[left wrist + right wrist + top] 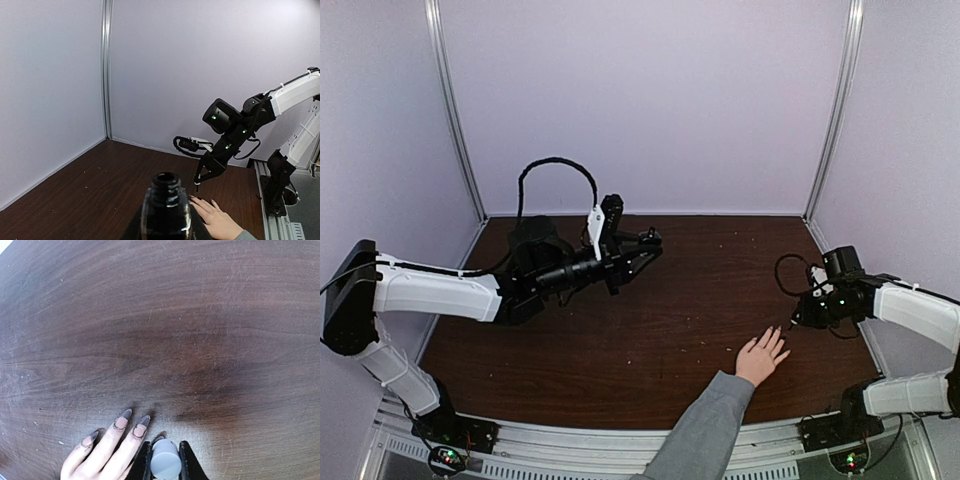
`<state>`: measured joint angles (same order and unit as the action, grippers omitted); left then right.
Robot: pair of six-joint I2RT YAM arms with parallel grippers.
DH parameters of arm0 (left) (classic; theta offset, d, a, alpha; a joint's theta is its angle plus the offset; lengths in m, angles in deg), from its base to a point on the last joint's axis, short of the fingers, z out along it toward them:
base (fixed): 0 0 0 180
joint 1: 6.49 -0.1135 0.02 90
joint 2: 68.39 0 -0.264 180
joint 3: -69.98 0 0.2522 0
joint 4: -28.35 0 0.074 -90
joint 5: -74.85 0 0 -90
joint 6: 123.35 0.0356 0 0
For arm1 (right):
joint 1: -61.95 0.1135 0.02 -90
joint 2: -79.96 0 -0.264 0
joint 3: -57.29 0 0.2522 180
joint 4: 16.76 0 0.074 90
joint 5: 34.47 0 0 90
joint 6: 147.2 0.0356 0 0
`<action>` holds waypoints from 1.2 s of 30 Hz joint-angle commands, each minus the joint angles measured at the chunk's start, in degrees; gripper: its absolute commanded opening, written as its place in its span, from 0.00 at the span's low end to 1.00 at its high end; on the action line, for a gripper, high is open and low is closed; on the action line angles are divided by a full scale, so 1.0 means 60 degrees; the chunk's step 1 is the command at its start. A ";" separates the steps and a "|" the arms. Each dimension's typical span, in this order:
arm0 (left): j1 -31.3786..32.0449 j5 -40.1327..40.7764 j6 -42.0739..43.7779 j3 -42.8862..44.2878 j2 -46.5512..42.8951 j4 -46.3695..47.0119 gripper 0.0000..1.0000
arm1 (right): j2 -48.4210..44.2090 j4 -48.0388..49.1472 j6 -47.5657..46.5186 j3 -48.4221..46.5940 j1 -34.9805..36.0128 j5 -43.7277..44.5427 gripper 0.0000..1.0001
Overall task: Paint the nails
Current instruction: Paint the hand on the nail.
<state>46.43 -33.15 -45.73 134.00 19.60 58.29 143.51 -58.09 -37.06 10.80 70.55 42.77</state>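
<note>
Nails of a hand flat on the counter's near right lie just beside the right claw, clamped on a grey cap; left claw grips an open dark bottle.

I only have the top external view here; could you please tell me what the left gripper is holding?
Observer: The left gripper is shut on a dark glass bottle with no cap on its mouth.
Operator: Thank you. And the right gripper?
Observer: It is shut on a grey cap, close beside the hand.
Operator: Are the nails painted yet?
Observer: The three in the right wrist view are pointed, dark at tips and edges, pink in the middle.
</note>
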 commanded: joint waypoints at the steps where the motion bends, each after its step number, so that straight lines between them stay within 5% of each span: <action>1: -0.0079 -0.0082 -0.0132 0.0162 0.0103 0.0631 0.00 | -0.0237 0.0240 0.0061 0.0074 -0.0071 0.0004 0.00; 36: -0.0083 -0.0097 -0.0236 0.0120 0.0116 0.0801 0.00 | -0.0567 -0.0290 0.0444 0.0304 -0.0071 -0.0449 0.00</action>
<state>46.41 -33.17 -46.32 134.00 19.92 58.34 141.04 -59.49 -35.57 11.98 70.53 39.06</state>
